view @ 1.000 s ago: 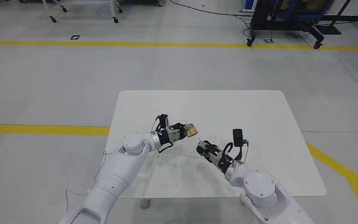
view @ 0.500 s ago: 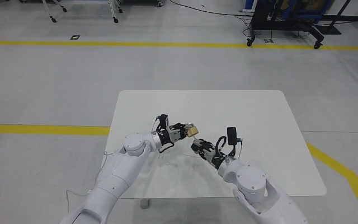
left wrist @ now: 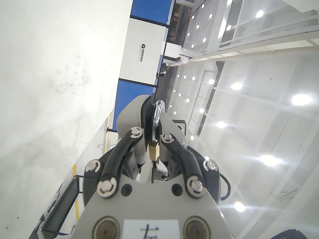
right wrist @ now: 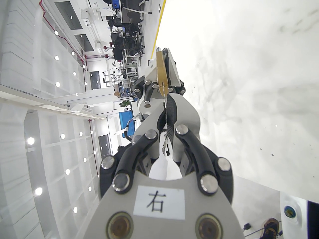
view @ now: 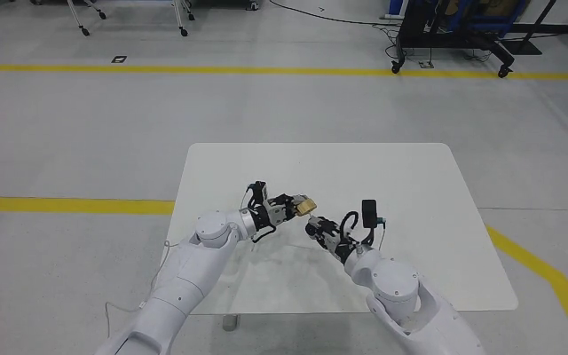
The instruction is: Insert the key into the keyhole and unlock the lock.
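A small brass padlock hangs above the white table, with my left gripper shut on it. In the left wrist view its brass body and silver shackle sit between the closed pads of the left gripper. My right gripper is just right of and below the lock, shut on a key. In the right wrist view the right gripper pinches the key's dark head. The thin blade points at the lock's bottom face and its tip meets it. How deep it sits is hidden.
Both grippers are held in the air over the table's middle. The table's right half and far side are bare. Its front edge lies close under the arms. Yellow floor lines and a dark cart are far off.
My right gripper has moved left and away from me, closing the gap to the lock. The left gripper with the padlock has stayed still.
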Controlling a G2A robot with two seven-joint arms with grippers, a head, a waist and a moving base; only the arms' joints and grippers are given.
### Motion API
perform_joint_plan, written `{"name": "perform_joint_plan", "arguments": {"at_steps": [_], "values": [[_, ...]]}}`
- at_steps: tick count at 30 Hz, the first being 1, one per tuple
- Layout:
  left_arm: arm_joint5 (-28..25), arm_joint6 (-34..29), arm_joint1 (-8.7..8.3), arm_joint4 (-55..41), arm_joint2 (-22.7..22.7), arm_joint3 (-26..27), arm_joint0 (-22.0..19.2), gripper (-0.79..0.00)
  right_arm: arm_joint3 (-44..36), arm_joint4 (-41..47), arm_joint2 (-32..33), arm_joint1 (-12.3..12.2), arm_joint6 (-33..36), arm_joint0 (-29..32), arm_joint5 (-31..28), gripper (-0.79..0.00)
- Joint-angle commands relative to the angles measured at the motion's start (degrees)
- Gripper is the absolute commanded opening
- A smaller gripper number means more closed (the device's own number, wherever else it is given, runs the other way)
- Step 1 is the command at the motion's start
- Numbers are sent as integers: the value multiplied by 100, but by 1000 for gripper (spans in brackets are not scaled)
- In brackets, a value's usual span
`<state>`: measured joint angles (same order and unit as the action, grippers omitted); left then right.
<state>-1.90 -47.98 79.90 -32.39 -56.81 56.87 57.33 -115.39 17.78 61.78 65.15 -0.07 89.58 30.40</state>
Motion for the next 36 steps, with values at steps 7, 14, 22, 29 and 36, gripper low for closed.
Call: {"name": "perform_joint_plan", "arguments": {"at_steps": [7,14,22,29,36], "values": [[-89,-30,-12,157,1,33,2,-785,9,-129,-81,47,-60,-86,141,-785],[-194,-133,-21,263,16,82,23,-785,22,-250,-90,78,-96,-148,360,-785],[-222,-189,-29,277,-3,95,38,-785,29,-344,-126,125,-178,-211,530,0],[-287,-164,-32,190,-61,121,71,-785,21,-332,-122,127,-115,-215,523,0],[-538,-16,-29,106,-142,174,115,-785,21,-332,-122,127,-115,-215,523,0]]}}
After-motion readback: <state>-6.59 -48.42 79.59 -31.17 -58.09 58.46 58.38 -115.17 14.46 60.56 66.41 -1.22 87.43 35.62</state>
